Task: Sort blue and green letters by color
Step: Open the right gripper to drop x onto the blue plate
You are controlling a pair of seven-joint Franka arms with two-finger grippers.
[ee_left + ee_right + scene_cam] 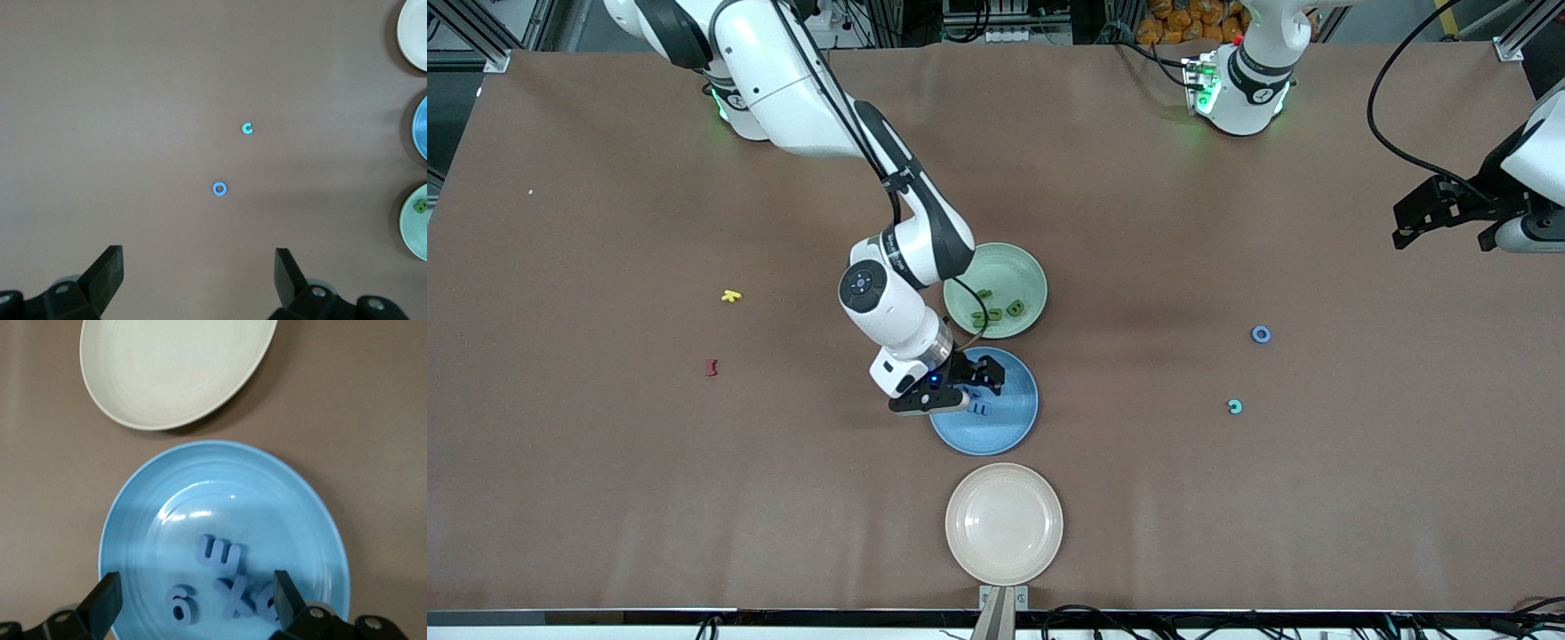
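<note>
Hovering over the blue plate (pixel 1005 427), right gripper (pixel 976 375) with fingers spread, nothing between them. In that plate, four blue letters (pixel 220 583) lying close together. In the green plate (pixel 1009 267), just farther from the front camera than the blue plate, green letters (pixel 996 311). Waiting toward its own end of the table, well apart from the blue plate, left gripper (pixel 200 287), fingers spread, empty.

Blue letters (pixel 223 583): 6, X, E.
</note>
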